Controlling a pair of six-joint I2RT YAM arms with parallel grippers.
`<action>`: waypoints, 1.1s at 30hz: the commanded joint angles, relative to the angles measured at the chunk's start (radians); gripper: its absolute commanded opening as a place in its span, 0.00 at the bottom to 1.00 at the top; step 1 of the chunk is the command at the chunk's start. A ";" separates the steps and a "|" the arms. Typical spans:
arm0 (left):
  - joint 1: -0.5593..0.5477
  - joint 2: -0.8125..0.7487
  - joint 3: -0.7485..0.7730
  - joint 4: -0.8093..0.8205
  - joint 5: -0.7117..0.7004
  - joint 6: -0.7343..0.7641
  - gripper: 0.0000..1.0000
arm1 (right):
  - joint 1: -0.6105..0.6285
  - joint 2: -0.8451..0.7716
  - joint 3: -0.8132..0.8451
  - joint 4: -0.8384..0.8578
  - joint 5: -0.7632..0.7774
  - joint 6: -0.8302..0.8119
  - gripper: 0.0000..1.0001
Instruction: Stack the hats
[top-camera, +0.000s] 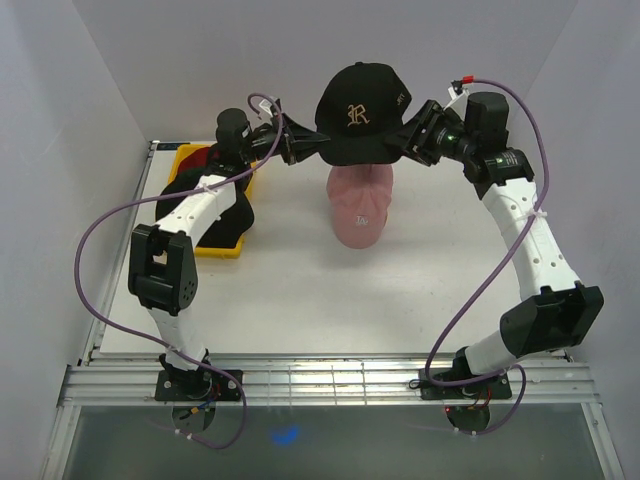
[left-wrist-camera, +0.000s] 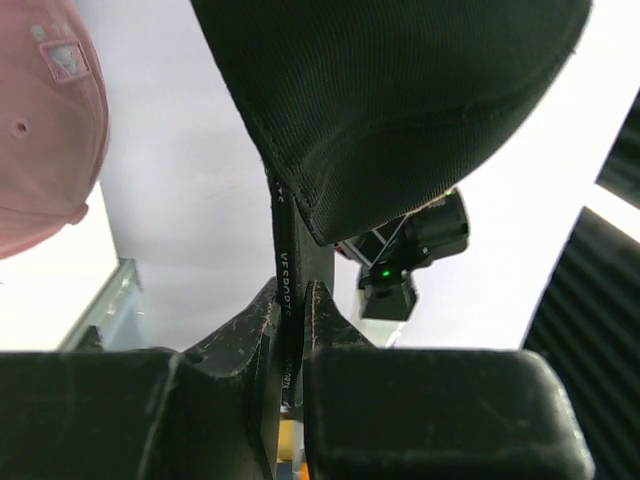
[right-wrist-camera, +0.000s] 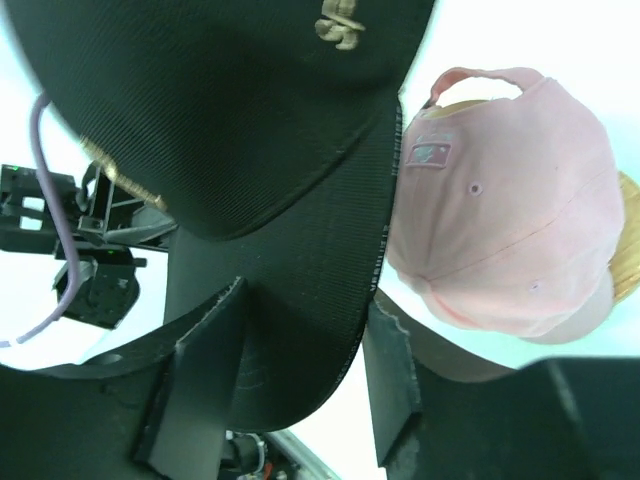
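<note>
Above the pink cap, mid-table, we have the black cap hanging in the air between both arms, crown up, gold letter showing in the overhead view. It sits clear of the pink cap, not touching.

Our left gripper is pinched tight on the side of the cap's brim, fingers pressed onto the fabric with no gap. Our right gripper straddles the opposite edge. The brim sits between its fingers with space to spare, so it isn't clamping, just sitting around it.

More hats lie in the yellow tray under the left arm, with a red hat poking out at the back.

Risks as we judge them:
- Uneven release: if one side lets go first, the cap swings on the other pinch and lands skewed.
- Off-centre descent or brims not lined up: the black crown won't seat and slides off the pink one.
- Pressing down too hard: we could shove the pink cap off its spot.
- Thin left pinch on the brim's edge only: the fabric could creep out mid-move.
</note>
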 joint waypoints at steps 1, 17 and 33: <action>-0.046 -0.034 0.040 -0.082 -0.083 -0.093 0.00 | 0.056 0.006 0.073 0.046 -0.171 0.039 0.54; -0.047 -0.081 -0.092 -0.082 -0.091 0.007 0.00 | 0.056 -0.101 -0.177 0.122 -0.168 0.032 0.40; -0.057 -0.147 -0.336 -0.078 -0.110 0.333 0.00 | 0.056 -0.125 -0.366 0.053 -0.058 -0.162 0.39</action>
